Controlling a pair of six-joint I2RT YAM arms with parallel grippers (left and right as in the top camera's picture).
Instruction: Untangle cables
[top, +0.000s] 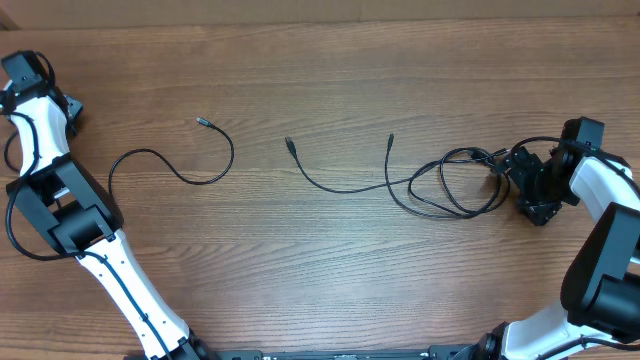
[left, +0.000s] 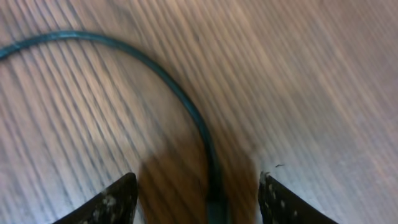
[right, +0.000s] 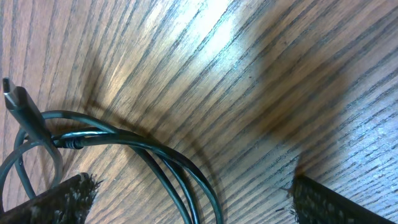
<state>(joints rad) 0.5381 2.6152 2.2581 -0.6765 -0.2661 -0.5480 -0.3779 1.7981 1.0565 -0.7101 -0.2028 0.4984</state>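
Right gripper (right: 193, 190): jaws are standing wide apart, gripping nothing, and are hanging low over the wood near the right edge of the worktop (top: 330, 290). Passing between its fingers (right: 59, 199): a few thin black cords lying side by side and curving away, with one plug (right: 18, 102) sticking up at the far left of the wrist view. Just beside it, towards the middle of the worktop: the tangled loops (top: 455, 185) of the cables, lying flat and overlapping one another. Trailing out of the loops towards the centre: two tails, one (top: 335, 188) sweeping in a shallow arc and ending in a small connector, the other (top: 389, 160) running straight towards the far edge. Left gripper (left: 199, 202): jaws are partly open, closing around a cord. Running in between its fingers (left: 115, 202): a single dark cord (left: 180, 93), blurred, bending across the wood and touching neither finger; which cord it is cannot be told. Well apart from the tangle, in the left half of the worktop: a loose strand (top: 205, 178), lying in an open S-curve on its own, its far end carrying a small plug.
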